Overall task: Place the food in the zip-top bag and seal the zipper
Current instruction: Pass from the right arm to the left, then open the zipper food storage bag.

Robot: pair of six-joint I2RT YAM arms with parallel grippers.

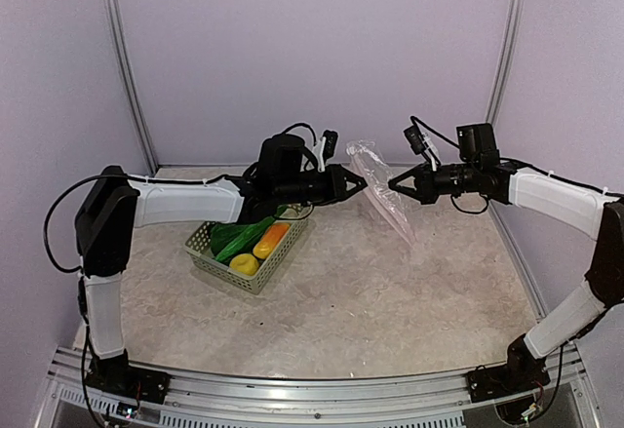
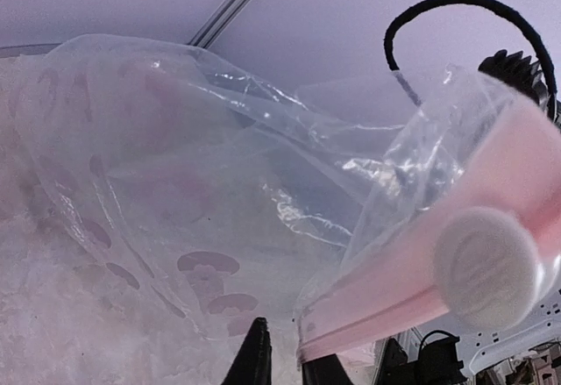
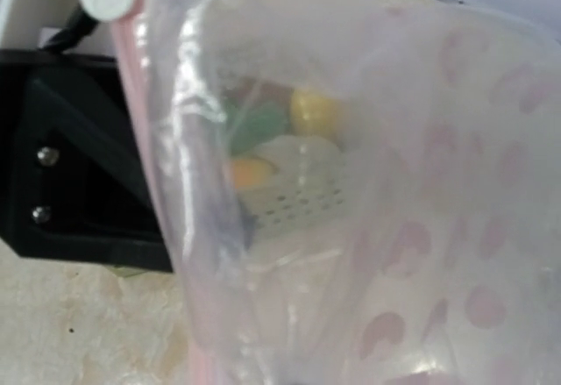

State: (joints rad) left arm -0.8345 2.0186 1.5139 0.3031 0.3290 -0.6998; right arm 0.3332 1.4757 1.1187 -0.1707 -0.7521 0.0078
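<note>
The clear zip-top bag (image 1: 382, 194) with pink printed shapes hangs in the air between my two grippers. My left gripper (image 1: 361, 183) is shut on its left edge, and my right gripper (image 1: 393, 185) is shut on its right side. In the left wrist view the bag (image 2: 219, 183) fills much of the frame. Its pink zipper (image 2: 394, 293) with a white slider (image 2: 486, 267) ends just above my left gripper (image 2: 289, 363). The food lies in the pale green basket (image 1: 210, 257): a yellow lemon (image 1: 245, 264), an orange piece (image 1: 271, 240) and green pieces (image 1: 239, 236). The bag (image 3: 394, 227) hides my right fingers.
The basket stands on the table left of centre, under my left forearm. Through the bag the right wrist view shows the basket (image 3: 302, 196) and a lemon (image 3: 313, 111). Lilac walls close the back and both sides.
</note>
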